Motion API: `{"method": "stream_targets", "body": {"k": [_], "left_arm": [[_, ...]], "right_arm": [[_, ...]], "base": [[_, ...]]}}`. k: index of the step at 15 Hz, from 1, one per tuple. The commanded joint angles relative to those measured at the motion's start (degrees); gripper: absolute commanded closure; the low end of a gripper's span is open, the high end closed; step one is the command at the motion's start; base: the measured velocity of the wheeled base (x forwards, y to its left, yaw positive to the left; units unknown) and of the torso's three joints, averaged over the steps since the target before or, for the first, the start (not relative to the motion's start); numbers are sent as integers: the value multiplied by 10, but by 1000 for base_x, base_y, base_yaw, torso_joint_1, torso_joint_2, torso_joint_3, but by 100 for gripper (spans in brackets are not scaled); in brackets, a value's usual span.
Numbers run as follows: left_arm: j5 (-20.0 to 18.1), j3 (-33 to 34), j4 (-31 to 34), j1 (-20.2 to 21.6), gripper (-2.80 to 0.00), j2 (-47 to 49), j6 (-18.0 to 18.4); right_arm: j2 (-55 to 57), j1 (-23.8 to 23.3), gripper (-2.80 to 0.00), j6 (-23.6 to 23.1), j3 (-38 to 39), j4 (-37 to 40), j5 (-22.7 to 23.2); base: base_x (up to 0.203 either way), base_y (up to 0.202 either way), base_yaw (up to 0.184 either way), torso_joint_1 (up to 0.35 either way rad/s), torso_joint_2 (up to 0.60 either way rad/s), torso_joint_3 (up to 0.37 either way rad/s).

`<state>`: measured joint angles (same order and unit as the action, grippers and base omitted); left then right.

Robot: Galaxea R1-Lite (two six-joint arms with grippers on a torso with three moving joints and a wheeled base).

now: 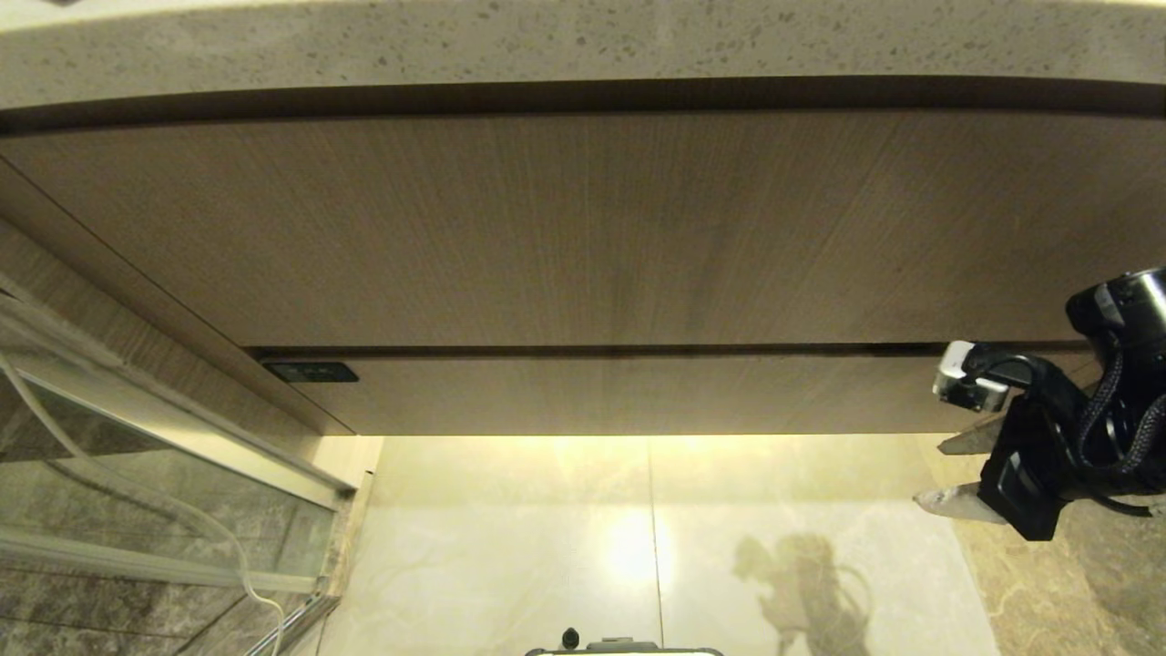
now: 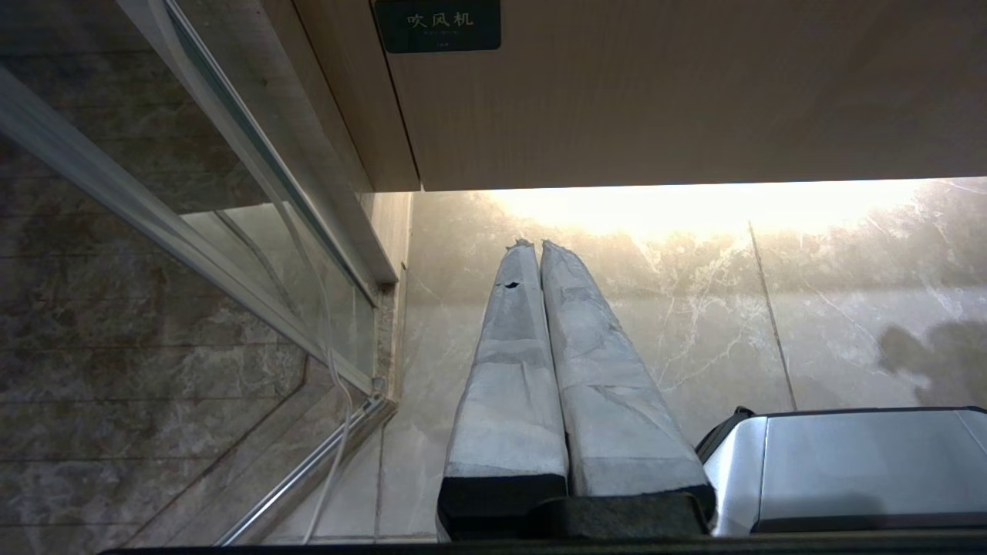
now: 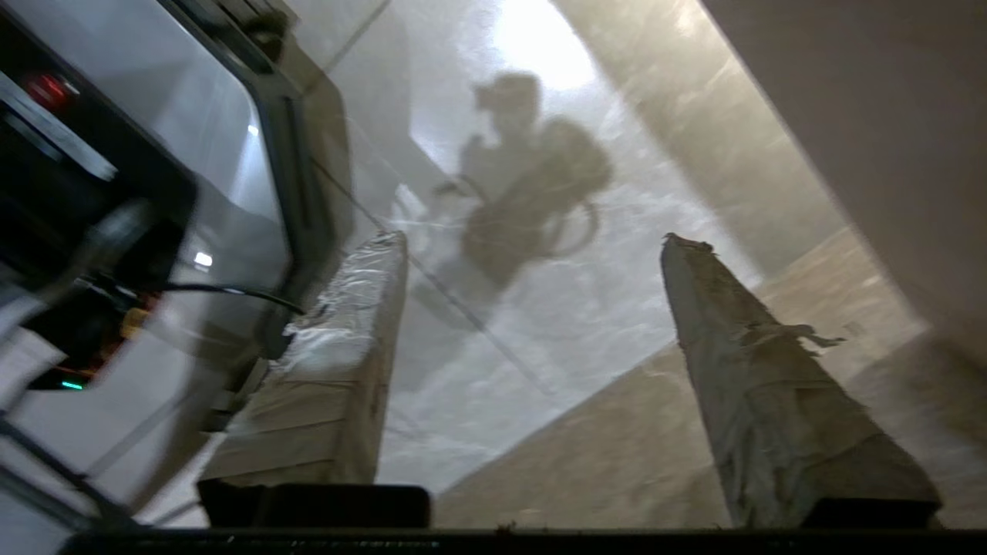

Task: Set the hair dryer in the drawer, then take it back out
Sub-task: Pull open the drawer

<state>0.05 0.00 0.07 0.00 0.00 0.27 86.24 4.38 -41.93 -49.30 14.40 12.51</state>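
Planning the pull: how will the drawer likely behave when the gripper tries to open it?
The drawer is shut, and its front is flat with no handle, so fingers would probably slip on the face. The dark gap along its top edge seems the only purchase. Being wide, it may skew if pulled from one end, where the open right gripper is.

Light-wood drawer front (image 1: 638, 394), plain with fine vertical grain, carries a small black label (image 2: 438, 25) with pale characters. Above it, a taller wood panel (image 1: 565, 228) in the same brown grain, under a beige speckled stone counter edge (image 1: 583, 41). The floor of glossy cream marble tiles (image 1: 510, 538) shows white veining and a yellow glow. Left gripper (image 2: 540, 248): grey fabric-wrapped fingers on black bases. Right gripper (image 3: 532, 239): pale grey-tan wrapped fingers, frayed.
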Motion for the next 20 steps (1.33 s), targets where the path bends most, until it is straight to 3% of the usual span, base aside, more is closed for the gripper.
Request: {"method": "stream_targets", "body": {"k": [1,5,10,15,20], "left_arm": [[0,0,0,0,0,0,0],[0,0,0,0,0,-1,0],[0,0,0,0,0,-1,0],[0,0,0,0,0,0,0],[0,0,0,0,0,-1,0]], "right_arm": [[5,0,-280,-40,6,-4,2],[15,-1,-280,-235,56,-124,17],[65,-3,-280,-355,129,-295,71],[133,-5,-280,-357,113,-361,82],[157,-5,-280,-323,113,-478,81]], "base": [[0,0,0,0,0,0],[0,0,0,0,0,0],[0,0,0,0,0,0],[0,0,0,0,0,0],[0,0,0,0,0,0]]}}
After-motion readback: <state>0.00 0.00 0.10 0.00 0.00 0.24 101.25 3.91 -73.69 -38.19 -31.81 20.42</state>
